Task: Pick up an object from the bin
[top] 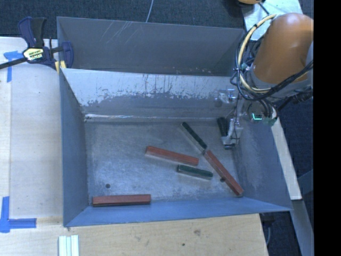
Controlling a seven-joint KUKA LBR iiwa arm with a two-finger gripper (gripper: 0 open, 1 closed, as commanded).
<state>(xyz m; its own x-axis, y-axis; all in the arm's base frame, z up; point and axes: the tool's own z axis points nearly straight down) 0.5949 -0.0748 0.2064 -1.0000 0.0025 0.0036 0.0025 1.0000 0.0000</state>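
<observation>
Gripper: right of frame centre, low inside the bin, close to the right-hand wall and just below the foot of the back wall. The wrist above it carries the orange cover and a bundle of cables, at the upper right of the frame.

Gripper state: cannot tell whether it is released or clenched; the parts at its tip overlap from this angle. No object seen in its grasp. The tip looks to stand over bare floor; contact with the floor or any object cannot be judged.

Contents: five slim sticks, all lying flat on the bin floor.
- Black stick: angled from upper left to lower right, just left of the gripper. One of the two nearest objects.
- Long red-brown stick: diagonal along the right-hand wall. Its upper end lies just below and left of the gripper tip; its lower end is near the front right corner. The other nearest object.
- Second red-brown stick: near the middle of the floor, slightly tilted, its right end near the lower end of the black stick.
- Dark green stick: just below the second red-brown stick and left of the long red-brown one.
- Third red-brown stick: well apart from the rest, against the front wall at lower left, roughly level.

Small dark spot on the floor above the third red-brown stick.
</observation>
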